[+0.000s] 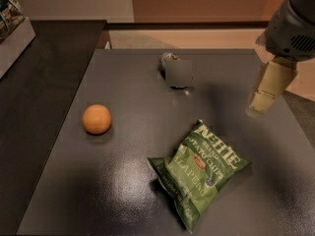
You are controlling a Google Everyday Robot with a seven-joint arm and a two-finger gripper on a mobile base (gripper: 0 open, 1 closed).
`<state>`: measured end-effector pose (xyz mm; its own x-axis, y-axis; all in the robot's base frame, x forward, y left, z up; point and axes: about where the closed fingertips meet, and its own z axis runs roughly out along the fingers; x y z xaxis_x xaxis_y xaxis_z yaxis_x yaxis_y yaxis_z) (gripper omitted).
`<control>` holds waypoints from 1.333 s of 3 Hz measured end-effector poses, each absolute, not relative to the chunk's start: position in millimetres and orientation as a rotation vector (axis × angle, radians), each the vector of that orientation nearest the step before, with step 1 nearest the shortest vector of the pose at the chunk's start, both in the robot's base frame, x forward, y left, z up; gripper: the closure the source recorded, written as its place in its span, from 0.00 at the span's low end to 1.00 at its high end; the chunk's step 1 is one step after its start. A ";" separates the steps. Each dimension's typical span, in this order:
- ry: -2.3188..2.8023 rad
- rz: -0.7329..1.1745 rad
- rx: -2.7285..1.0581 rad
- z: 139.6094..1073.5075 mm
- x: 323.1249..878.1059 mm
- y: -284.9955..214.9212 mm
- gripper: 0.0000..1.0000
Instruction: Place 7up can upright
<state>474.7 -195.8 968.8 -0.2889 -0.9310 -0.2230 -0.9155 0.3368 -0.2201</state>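
Note:
The 7up can [169, 59] lies on its side at the back middle of the dark grey table [123, 181]. Only its far metal end shows; a flat grey patch covers the rest. My gripper [259, 103] hangs above the table's right side, to the right of the can and a little nearer than it. It is well apart from the can and nothing shows in it.
An orange ball [96, 119] sits on the left of the table. A green chip bag [199, 173] lies at the front middle. A black counter [39, 82] adjoins the left edge, with a box [12, 31] on it. The floor lies beyond the right edge.

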 end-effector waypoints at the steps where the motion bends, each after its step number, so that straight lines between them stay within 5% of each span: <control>1: 2.374 -0.071 -1.490 963.6 499.6 -176.7 0.00; 4: 2.695 -0.010 -0.974 943.6 567.0 -148.0 0.00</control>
<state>567.0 -148.0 943.6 -0.7358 -0.6279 -0.2538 -0.6260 0.7735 -0.0990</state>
